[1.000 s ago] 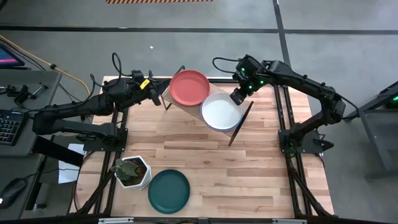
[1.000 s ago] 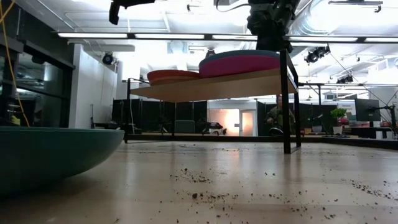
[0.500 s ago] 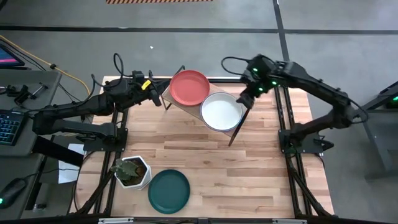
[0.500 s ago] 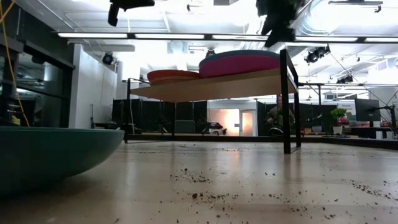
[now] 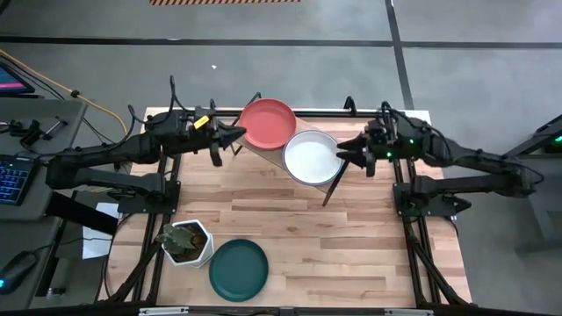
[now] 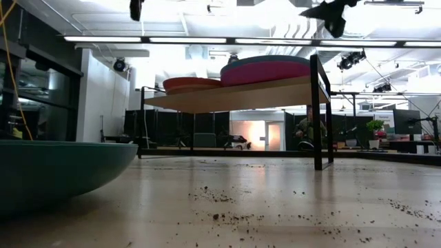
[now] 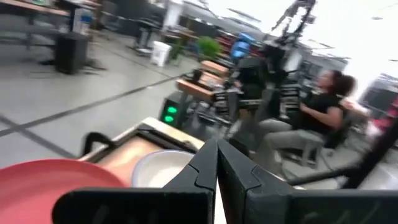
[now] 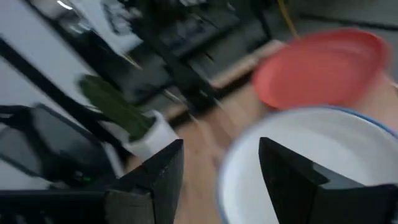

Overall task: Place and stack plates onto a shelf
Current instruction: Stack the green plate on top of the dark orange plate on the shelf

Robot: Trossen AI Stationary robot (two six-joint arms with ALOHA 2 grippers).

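Note:
The shelf [image 5: 329, 180] stands at the table's far middle, and its board shows from below in the low view [image 6: 234, 95]. A red plate [image 5: 268, 123] [image 7: 43, 183] lies on its left part. A white plate [image 5: 312, 158] [image 8: 298, 162] tops a stack on its right part, with a magenta plate [image 6: 265, 71] under it. A dark green plate [image 5: 238, 269] [image 6: 55, 172] lies flat on the table near the near edge. My left gripper [image 5: 233, 139] [image 7: 216, 163] hovers shut just left of the red plate. My right gripper [image 5: 344, 155] [image 8: 221, 168] hovers open just right of the white plate.
A white hexagonal plant pot [image 5: 186, 242] [image 8: 149, 137] stands on the table's near left, beside the green plate. Bare wooden tabletop [image 5: 351, 254] spreads across the middle and near right. A person sits in the room beyond the table [image 7: 323, 106].
My right gripper has swung from above the shelf's far right corner up and toward the table's right edge, turning level so that it faces the white plate. My left gripper has shifted slightly toward the red plate. The plates have kept still.

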